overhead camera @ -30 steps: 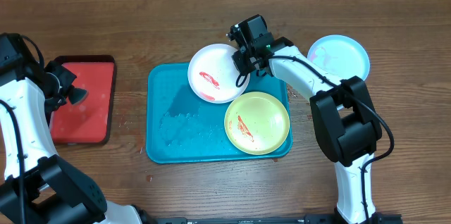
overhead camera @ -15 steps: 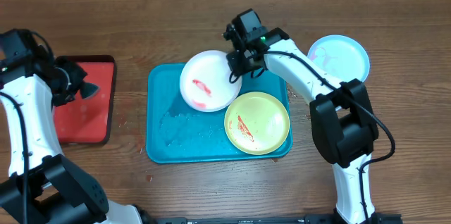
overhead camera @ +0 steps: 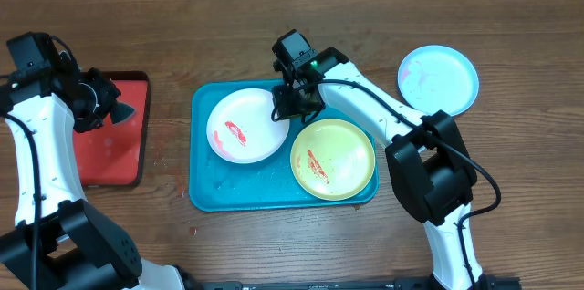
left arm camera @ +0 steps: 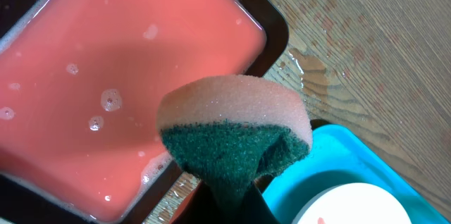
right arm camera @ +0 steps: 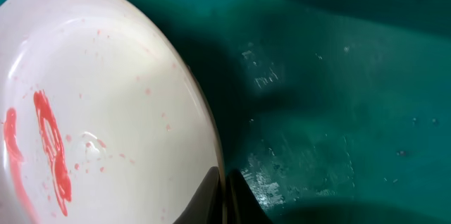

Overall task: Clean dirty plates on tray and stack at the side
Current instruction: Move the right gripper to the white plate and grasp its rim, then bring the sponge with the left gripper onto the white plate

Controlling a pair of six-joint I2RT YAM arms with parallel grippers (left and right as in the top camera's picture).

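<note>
We are logging the red-smeared round white plastic plate (overhead camera: pixel 242 126) lying in the left half of the large teal plastic tray (overhead camera: pixel 203 190), mid-worktop. Right gripper (overhead camera: pixel 285 108) is clamping its right rim. Left gripper (overhead camera: pixel 105 112), squeezing a pink-and-green sponge (left arm camera: pixel 232 132) near the left edge, has the plate to its right. No writing showing.

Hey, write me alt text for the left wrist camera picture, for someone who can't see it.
The left pincer clamps a pink-and-green sponge above a black tray of red bubbly liquid. A corner of the teal tray and an edge of the white plate show at lower right.
</note>
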